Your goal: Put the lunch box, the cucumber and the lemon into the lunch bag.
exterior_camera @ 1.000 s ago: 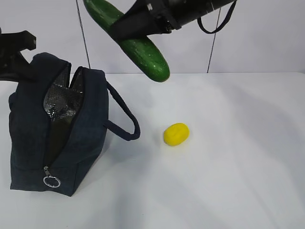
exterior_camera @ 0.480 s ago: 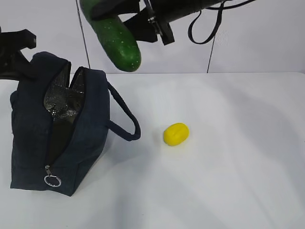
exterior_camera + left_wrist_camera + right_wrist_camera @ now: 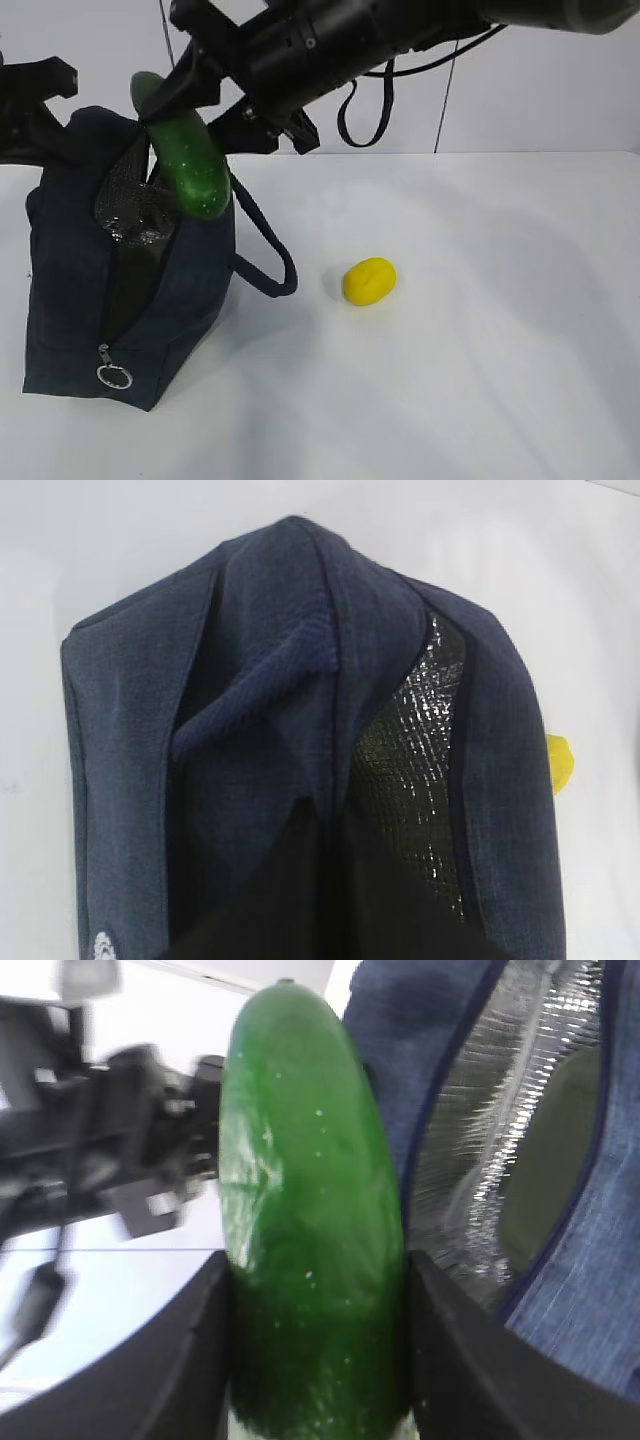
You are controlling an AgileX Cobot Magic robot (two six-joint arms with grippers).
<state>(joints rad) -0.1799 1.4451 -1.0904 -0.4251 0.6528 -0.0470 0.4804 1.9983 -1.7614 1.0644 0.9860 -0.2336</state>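
Right wrist view: right claw (image 3: 318,1360) pinching cucumber (image 3: 310,1260), tip beside lunch bag (image 3: 560,1260) opening.

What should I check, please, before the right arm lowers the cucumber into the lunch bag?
1. Right gripper holds the cucumber firmly: ok.
2. Lunch bag zipper open, silvery lining showing: ok.
3. Cucumber tip above the opening: not ok, in the exterior view it overlaps the near wall.
4. Left gripper pinching the bag's far end: ok.
5. Lemon away from the path: ok.
6. Lunch box already inside: cannot tell.
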